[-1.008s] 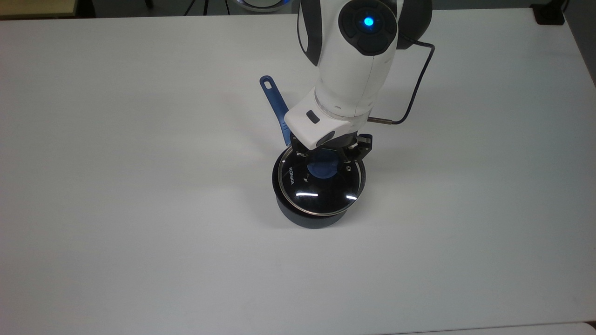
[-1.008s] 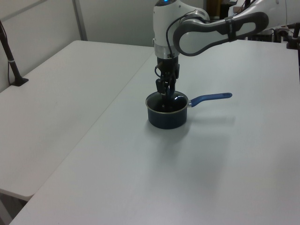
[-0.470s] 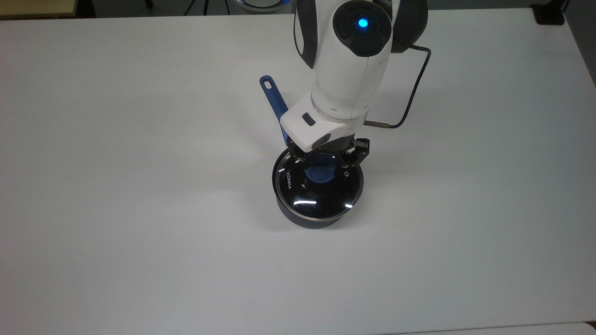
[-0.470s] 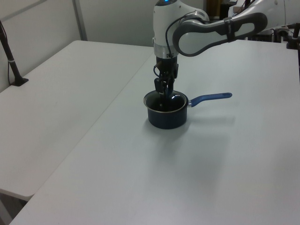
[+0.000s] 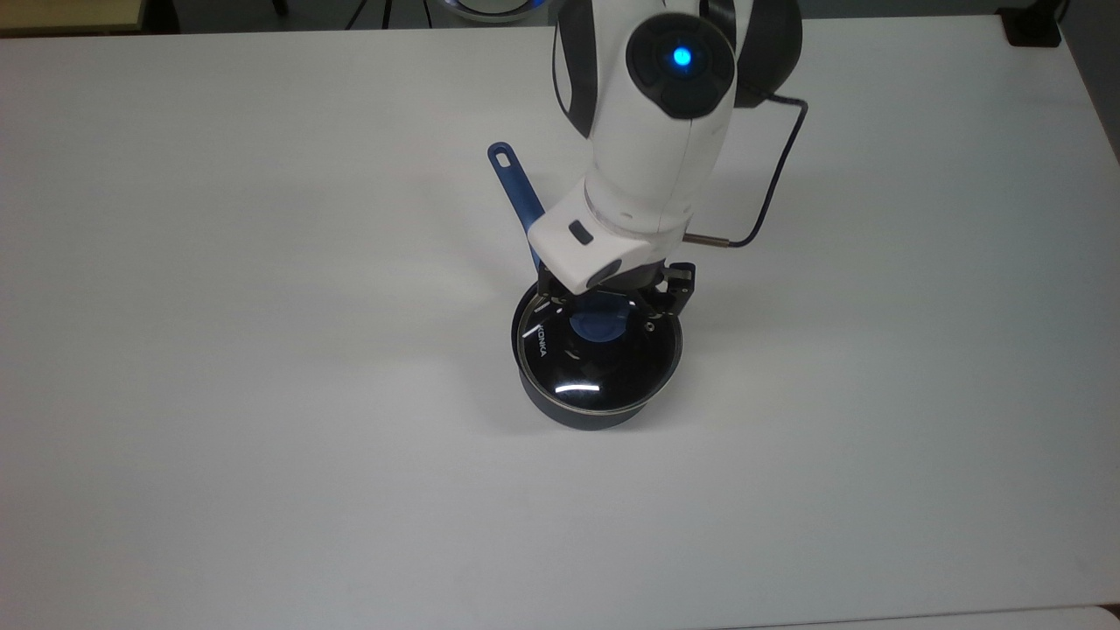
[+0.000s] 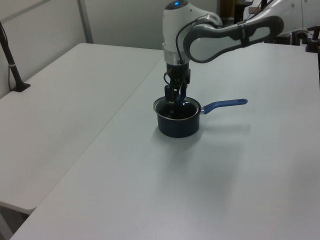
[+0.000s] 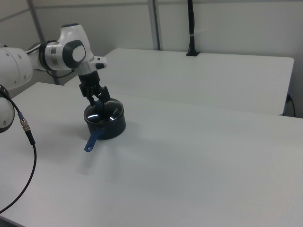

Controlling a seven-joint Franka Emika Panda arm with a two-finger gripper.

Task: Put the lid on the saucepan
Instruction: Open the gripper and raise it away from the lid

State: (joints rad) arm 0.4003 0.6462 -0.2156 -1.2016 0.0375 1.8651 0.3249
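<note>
The dark saucepan (image 5: 579,416) stands mid-table, its blue handle (image 5: 517,198) pointing toward the top view's upper left. On its rim lies the glass lid (image 5: 604,367), roughly level, with "KONKA" lettering at its left and the blue knob (image 5: 597,327) in the centre. My gripper (image 5: 610,296) hangs just above the knob, open, one finger on either side and apart from it. In the left view the gripper (image 6: 175,99) stands over the pan (image 6: 177,128). The right view has the gripper (image 7: 96,100) above the pan (image 7: 109,129).
A dark cable (image 5: 777,166) loops off the arm's wrist to the top view's right. A black mount (image 5: 1032,26) sits at the table's far right corner. A black post (image 6: 12,64) stands on the neighbouring table. Bare white tabletop (image 5: 262,394) surrounds the pan.
The lid, tilted and slightly raised a second ago, has settled flat on the saucepan's rim. The gripper has opened wider around the knob.
</note>
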